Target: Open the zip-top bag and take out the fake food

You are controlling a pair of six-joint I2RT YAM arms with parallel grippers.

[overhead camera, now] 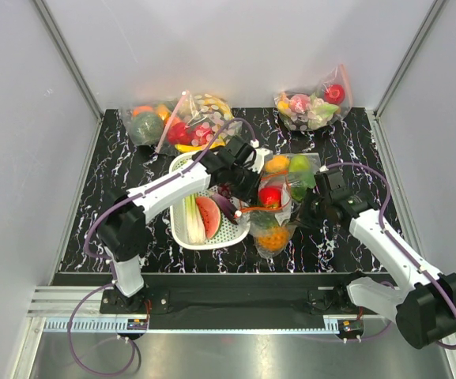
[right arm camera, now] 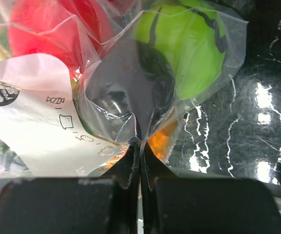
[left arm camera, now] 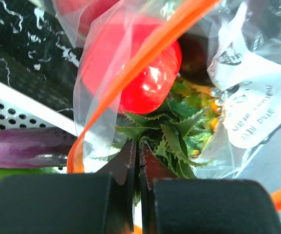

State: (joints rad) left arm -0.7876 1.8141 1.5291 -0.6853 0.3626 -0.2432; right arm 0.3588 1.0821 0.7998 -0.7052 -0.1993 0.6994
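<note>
The zip-top bag (overhead camera: pixel 284 207) lies at mid-table, crinkly and clear, with an orange zip strip (left arm camera: pixel 145 53) and a white label (left arm camera: pixel 257 112). Inside it are a red round fruit (overhead camera: pixel 269 196), a green round fruit (overhead camera: pixel 300 166) and an orange pineapple (overhead camera: pixel 273 237). My left gripper (left arm camera: pixel 140 144) is at the bag's left side, shut on the pineapple's green crown (left arm camera: pixel 174 131), just below the red fruit (left arm camera: pixel 145 68). My right gripper (right arm camera: pixel 141 146) is shut on a fold of the bag's film, below the green fruit (right arm camera: pixel 194 53) and next to the label (right arm camera: pixel 33 107).
A white perforated basket (overhead camera: pixel 182 225) stands left of the bag, holding a leek, a watermelon slice and a purple eggplant (left arm camera: pixel 23 146). Other bags of toy produce lie along the back: a dotted one (overhead camera: pixel 204 118), one at back left (overhead camera: pixel 147 125), one at back right (overhead camera: pixel 314 104).
</note>
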